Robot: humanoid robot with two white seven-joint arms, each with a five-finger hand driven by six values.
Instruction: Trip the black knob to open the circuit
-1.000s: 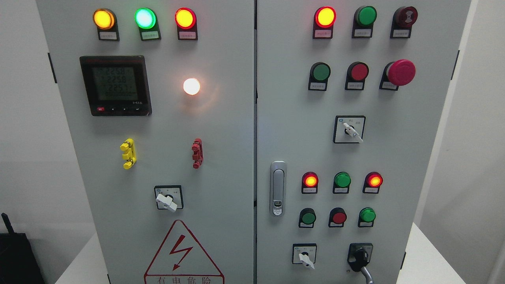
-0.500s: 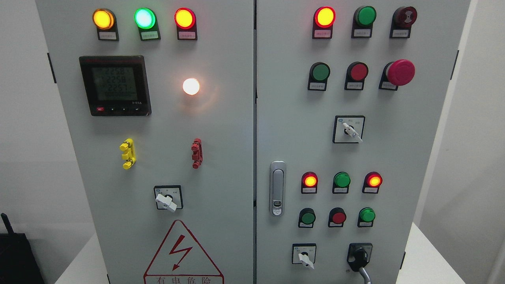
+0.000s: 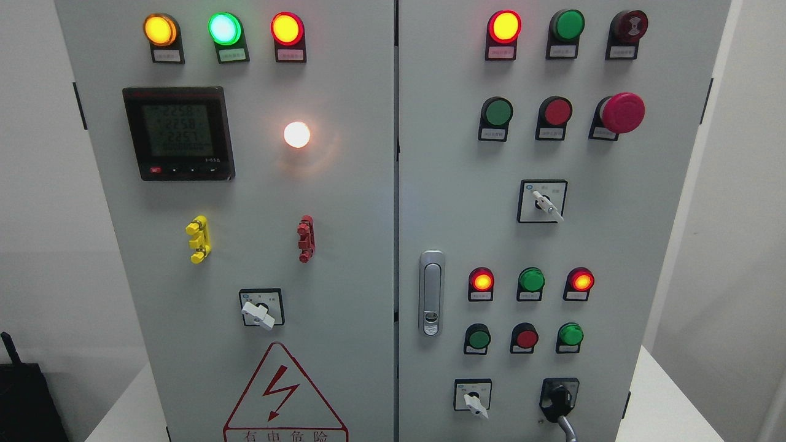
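Black rotary knob [image 3: 560,399] sits at the grey metal cabinet's [image 3: 393,202] lower right corner, its handle pointing down-right; no hand shows, so finger state cannot be told.

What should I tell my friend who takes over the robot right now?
Hands: neither the left nor the right one is in view.
Black knob: bottom right of the right-hand door, next to a white-handled switch; nothing is touching it.
Lamps: the red lamp at the top of that door is lit.
Done: nothing that shows yet.
Left: bring a hand to the black knob and turn it to trip the circuit.
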